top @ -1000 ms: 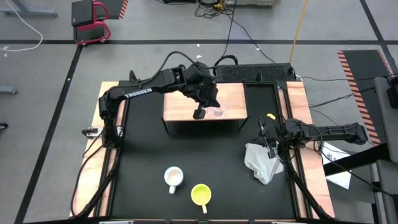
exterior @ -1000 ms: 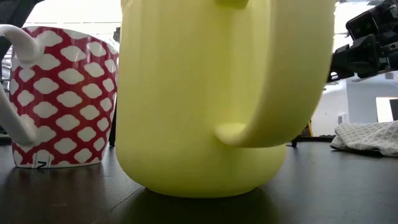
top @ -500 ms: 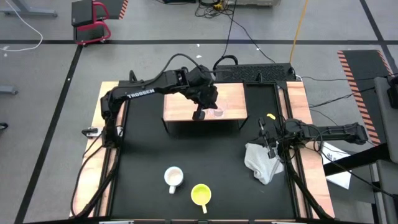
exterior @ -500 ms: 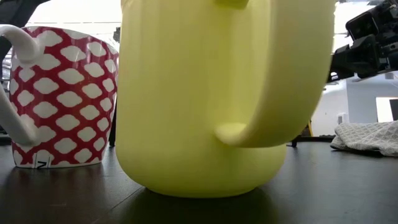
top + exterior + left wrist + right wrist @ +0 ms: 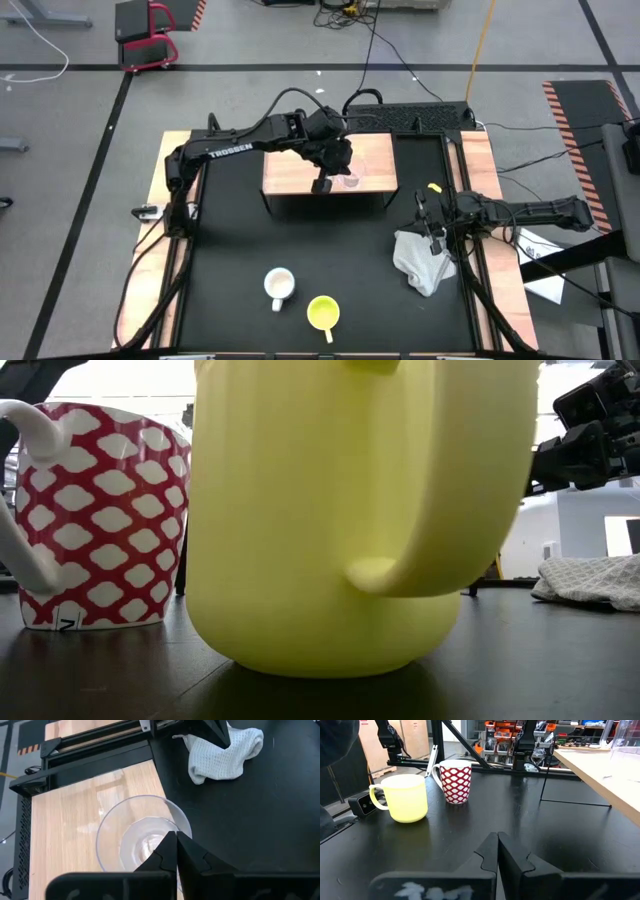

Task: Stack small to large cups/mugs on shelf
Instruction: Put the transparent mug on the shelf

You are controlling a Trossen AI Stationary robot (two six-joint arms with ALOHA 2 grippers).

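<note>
The small clear glass cup (image 5: 350, 180) (image 5: 142, 832) stands upright on its base on the light wooden shelf (image 5: 290, 165) (image 5: 70, 825), near the shelf's front edge. My left gripper (image 5: 322, 185) (image 5: 176, 837) is over the shelf, shut at the cup's rim. The yellow mug (image 5: 322, 312) (image 5: 350, 510) and the white mug with a red pattern (image 5: 279, 285) (image 5: 100, 520) stand on their bases on the black tabletop near its front edge. My right gripper (image 5: 432, 228) (image 5: 497, 836) is shut and empty at the table's right, beside the white cloth. My left gripper comes at the glass cup from above, slanting down. Its shut fingers (image 5: 165, 852) lie over the cup's rim (image 5: 189, 827) on the side nearest the gripper. The fingers hide the place of contact, so the kind of hold cannot be told. The cup stands upright on the shelf.
A crumpled white cloth (image 5: 420, 258) (image 5: 220, 750) lies at the table's right, by my right gripper. Wooden side boards (image 5: 480, 170) edge the black tabletop. The black tabletop (image 5: 330, 245) between the shelf and the two mugs is bare.
My left arm has shifted a little toward the table's right while its gripper stays at the glass cup on the shelf. The cup and the two mugs stand where they were.
</note>
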